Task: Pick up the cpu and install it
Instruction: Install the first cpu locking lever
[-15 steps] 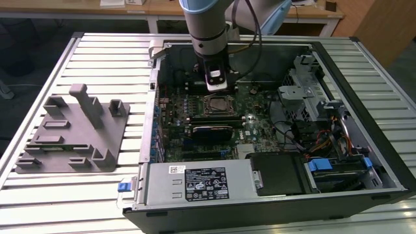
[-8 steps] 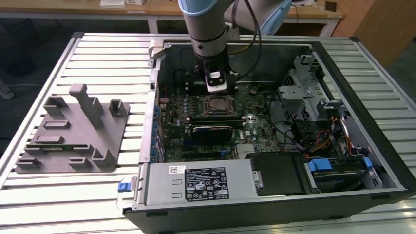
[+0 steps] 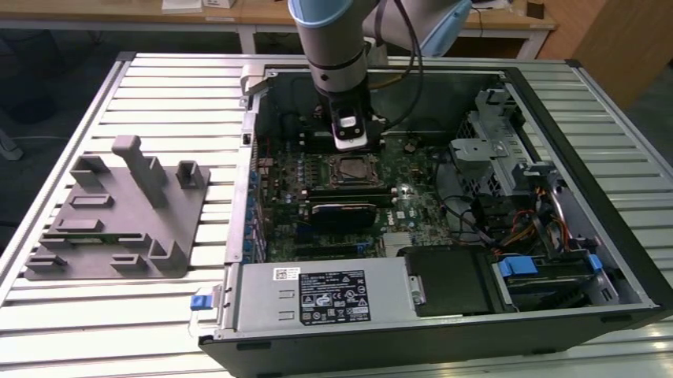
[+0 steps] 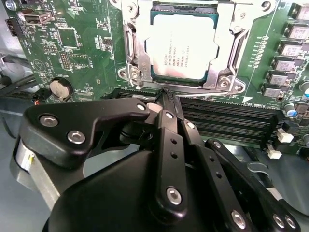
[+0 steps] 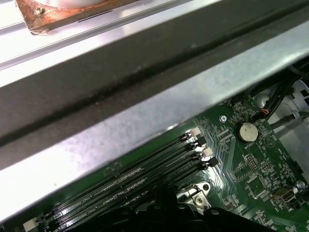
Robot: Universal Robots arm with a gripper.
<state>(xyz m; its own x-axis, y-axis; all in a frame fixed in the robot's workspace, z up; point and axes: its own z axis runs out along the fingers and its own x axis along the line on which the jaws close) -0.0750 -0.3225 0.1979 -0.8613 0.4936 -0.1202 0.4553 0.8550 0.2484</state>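
Note:
The cpu [image 4: 181, 44], a flat silver square, lies seated in the metal-framed socket [image 4: 130, 48] on the green motherboard. In the exterior view the cpu [image 3: 348, 169] sits mid-board inside the open computer case. My gripper [image 4: 166, 93] hovers just beside the socket over the memory slots, its black fingers [image 4: 170, 125] brought together to a point with nothing between them. In the exterior view the gripper [image 3: 351, 146] hangs straight down just behind the socket, a little above the board.
A grey fixture plate [image 3: 105, 224] with upright pegs lies on the slatted table at the exterior view's left. Inside the case are the power supply [image 3: 326, 295], a drive cage [image 3: 494, 157] and cables. Memory slots [image 5: 135, 183] and a coin battery [image 5: 247, 131] flank the socket.

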